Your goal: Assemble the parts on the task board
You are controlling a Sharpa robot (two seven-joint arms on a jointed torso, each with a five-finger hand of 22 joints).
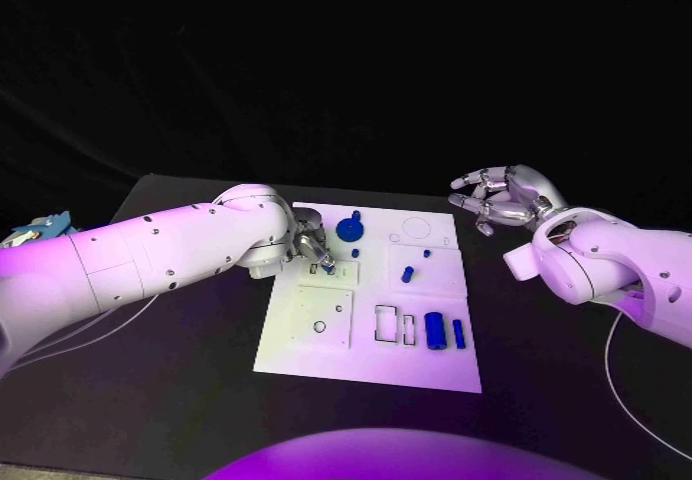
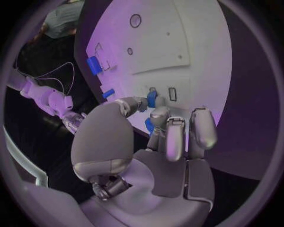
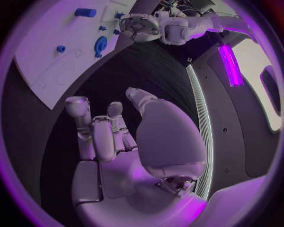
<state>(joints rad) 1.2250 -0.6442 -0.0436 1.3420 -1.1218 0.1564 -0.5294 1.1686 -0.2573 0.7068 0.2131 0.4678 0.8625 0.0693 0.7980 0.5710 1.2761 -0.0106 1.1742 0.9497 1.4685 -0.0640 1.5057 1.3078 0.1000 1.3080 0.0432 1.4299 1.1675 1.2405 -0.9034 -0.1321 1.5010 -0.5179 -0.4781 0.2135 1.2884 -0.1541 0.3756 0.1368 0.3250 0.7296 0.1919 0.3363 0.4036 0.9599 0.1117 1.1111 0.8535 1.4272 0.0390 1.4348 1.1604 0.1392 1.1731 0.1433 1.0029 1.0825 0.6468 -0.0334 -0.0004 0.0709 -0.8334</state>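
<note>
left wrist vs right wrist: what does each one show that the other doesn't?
Left wrist alone: the left hand from behind, its fingertips at the task board, a small blue part between thumb and finger, apparently pinched, beside a rectangular slot.
Right wrist alone: the right hand from behind, over bare black table, holding nothing, fingers loosely curled; also a round blue gear-like part.
Both: the white board with blue parts on it, including a blue cylinder.
</note>
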